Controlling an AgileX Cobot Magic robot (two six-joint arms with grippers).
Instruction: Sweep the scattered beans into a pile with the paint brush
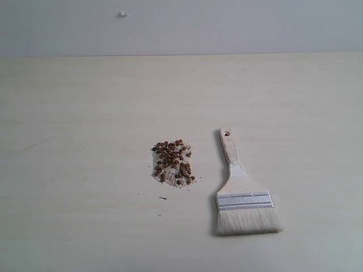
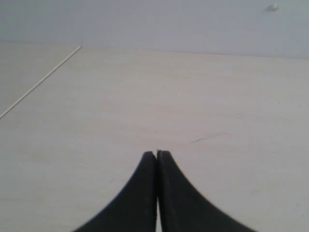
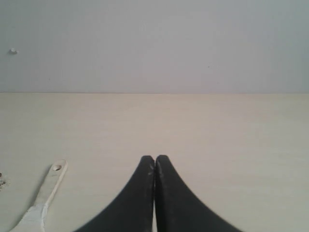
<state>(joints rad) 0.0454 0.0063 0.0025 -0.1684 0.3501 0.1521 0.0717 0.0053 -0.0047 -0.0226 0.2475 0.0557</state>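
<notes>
— So, where's the paint brush point(image 1: 239, 187)?
— Flat on the table point(image 1: 85, 170), just right of the beans point(image 1: 173, 162), bristles point(image 1: 248, 221) nearest. Likely light; bristles soft, so grasp the stiff wooden handle point(image 1: 229, 150).
— Grippers?
— Left gripper point(image 2: 157, 153) and right gripper point(image 3: 154, 158) both closed tight, holding nothing.

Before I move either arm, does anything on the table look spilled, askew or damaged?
Only the expected spill: reddish-brown beans mixed with pale crumbs sit in a loose patch on the table, with a dark speck strayed just outside it. The paint brush lies flat beside them, apart and intact. Nothing else stands out.
</notes>
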